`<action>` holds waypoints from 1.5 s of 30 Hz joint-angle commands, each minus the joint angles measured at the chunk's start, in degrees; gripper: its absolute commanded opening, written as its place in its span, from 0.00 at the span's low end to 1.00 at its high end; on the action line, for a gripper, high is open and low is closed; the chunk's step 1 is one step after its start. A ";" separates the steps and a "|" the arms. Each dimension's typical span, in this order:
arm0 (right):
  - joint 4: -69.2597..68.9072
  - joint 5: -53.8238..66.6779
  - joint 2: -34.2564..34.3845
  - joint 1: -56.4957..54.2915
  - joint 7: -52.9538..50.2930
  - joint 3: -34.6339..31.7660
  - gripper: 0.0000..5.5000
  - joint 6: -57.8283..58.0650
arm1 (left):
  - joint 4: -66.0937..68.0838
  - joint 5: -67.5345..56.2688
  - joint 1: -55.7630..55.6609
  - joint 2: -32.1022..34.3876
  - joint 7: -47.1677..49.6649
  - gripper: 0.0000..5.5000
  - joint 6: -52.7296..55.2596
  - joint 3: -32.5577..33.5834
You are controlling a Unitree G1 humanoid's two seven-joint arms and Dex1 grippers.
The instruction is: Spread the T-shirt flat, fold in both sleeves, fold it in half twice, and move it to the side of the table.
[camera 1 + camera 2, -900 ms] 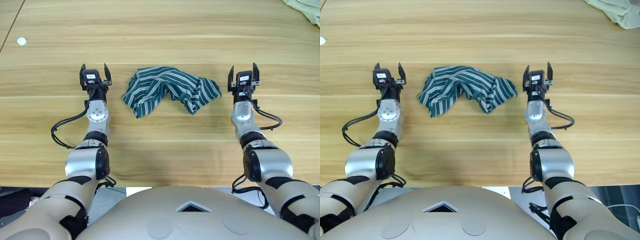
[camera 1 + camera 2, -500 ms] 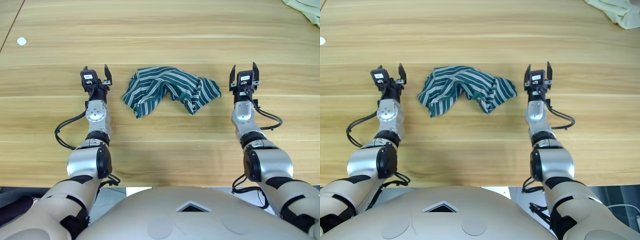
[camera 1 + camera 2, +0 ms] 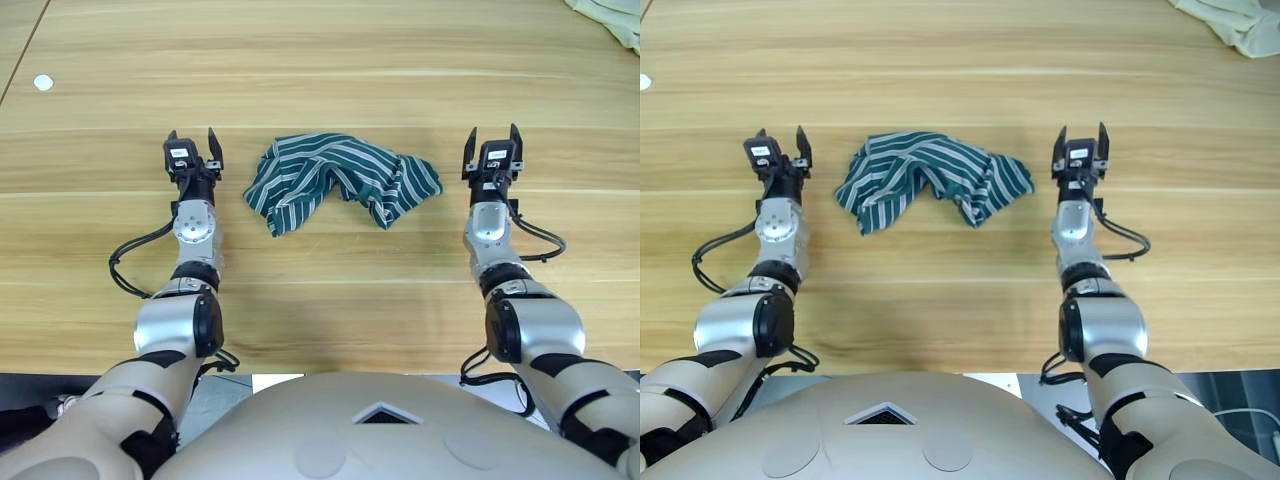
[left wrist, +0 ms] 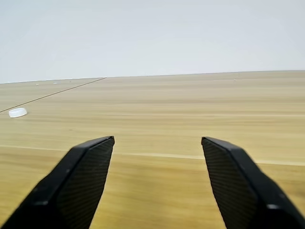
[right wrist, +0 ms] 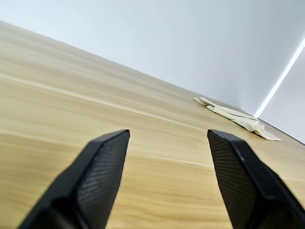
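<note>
T-shirt (image 3: pixel 340 178) crumpled between splayed grippers

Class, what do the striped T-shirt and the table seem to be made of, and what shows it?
T-shirt: soft matte cloth, likely a knit; it lies crumpled in loose folds.
Table: wood or wood-look laminate, smooth finish; pale grain lines and plank seams run across it.

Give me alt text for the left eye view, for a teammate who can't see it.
A crumpled green-and-white striped T-shirt lies on the wooden table between the open left end effector and open right end effector, neither touching it. A pale cloth lies at the table's far right edge.
</note>
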 commanded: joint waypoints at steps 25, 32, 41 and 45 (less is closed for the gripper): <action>-1.48 9.30 2.10 -0.40 14.04 -6.28 0.55 2.24 | 0.15 -5.53 -1.74 -1.54 -9.59 0.62 1.95 3.13; -11.12 12.47 4.07 4.61 25.16 -4.18 0.55 -7.12 | -13.92 -25.65 1.85 -6.05 -38.71 0.62 6.06 9.75; -39.10 16.40 2.35 24.57 48.58 9.34 0.55 -6.99 | -55.06 -31.84 28.47 -6.84 -65.59 0.62 15.74 -4.77; -49.03 12.66 -2.39 33.26 55.33 17.02 0.55 -5.19 | -59.01 -20.97 36.88 -2.61 -66.67 0.62 12.61 -11.44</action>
